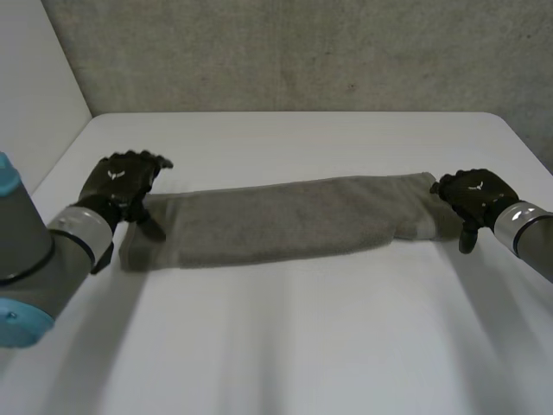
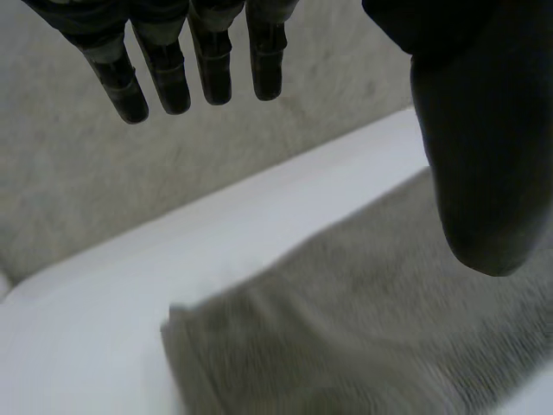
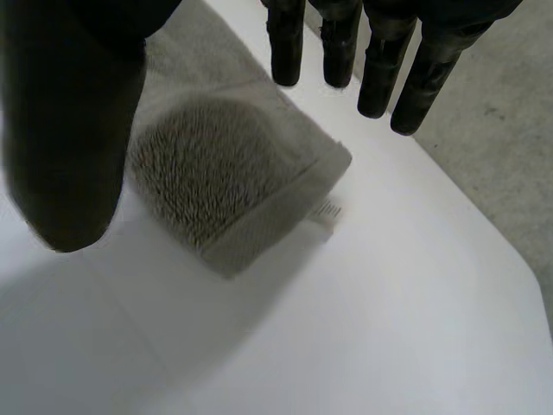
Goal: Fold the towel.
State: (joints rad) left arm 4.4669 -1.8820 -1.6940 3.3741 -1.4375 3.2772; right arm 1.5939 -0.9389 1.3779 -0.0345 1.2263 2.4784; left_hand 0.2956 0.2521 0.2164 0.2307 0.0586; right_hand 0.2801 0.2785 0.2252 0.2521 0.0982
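Left hand (image 1: 121, 186) and right hand (image 1: 478, 197), fingers apart and empty, poised at opposite ends of the towel (image 1: 285, 220), a long strip across the table (image 1: 302, 346); I'd pinch each end squarely before folding

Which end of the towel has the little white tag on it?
The end beside the right hand: a small white tag sticks out from the edge of the towel there. The end beside the left hand is plain grey cloth.

Long grey terry towel (image 1: 285, 220) lies L-R across mid of white table (image 1: 285, 346). L hand (image 1: 118, 186) at its L end, R hand (image 1: 477, 193) at R end.
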